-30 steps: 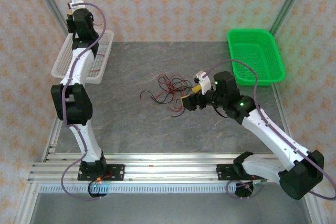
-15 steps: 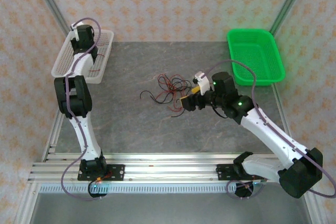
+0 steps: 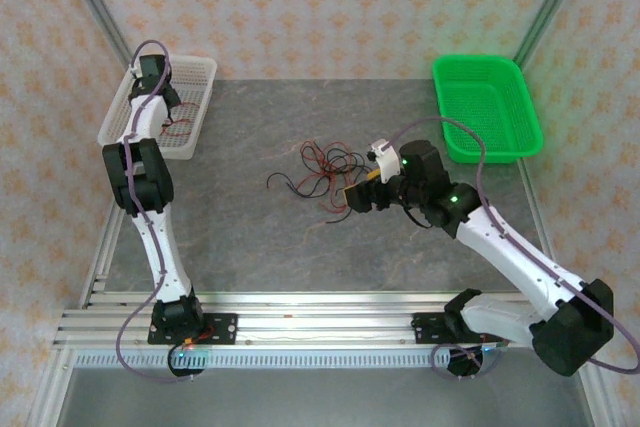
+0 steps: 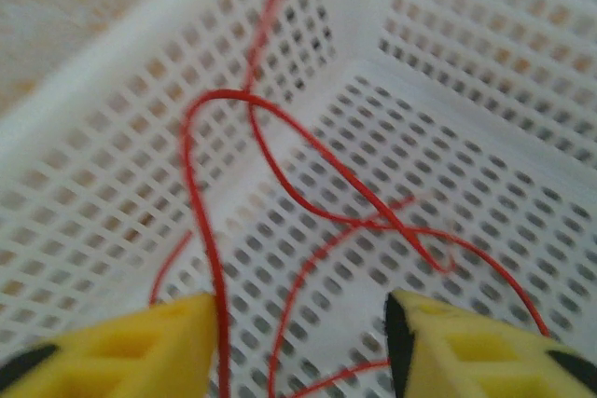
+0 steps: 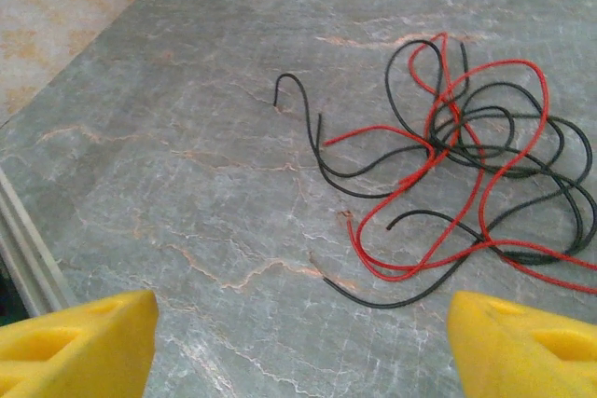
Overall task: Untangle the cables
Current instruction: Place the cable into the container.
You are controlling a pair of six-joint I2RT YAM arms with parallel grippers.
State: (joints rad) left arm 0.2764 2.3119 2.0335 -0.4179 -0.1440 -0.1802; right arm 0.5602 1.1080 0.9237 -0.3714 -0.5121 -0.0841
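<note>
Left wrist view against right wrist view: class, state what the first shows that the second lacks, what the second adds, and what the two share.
Left wrist view: the inside of the white perforated plastic basket, with a thin red wire looping loose across its floor.
Right wrist view: the grey marbled tabletop, where a knot of thin red and black wires lies.
Shared: yellow fingers at the bottom corners, the left gripper and the right gripper both open and holding nothing. Red wire and some white basket appear in each.
</note>
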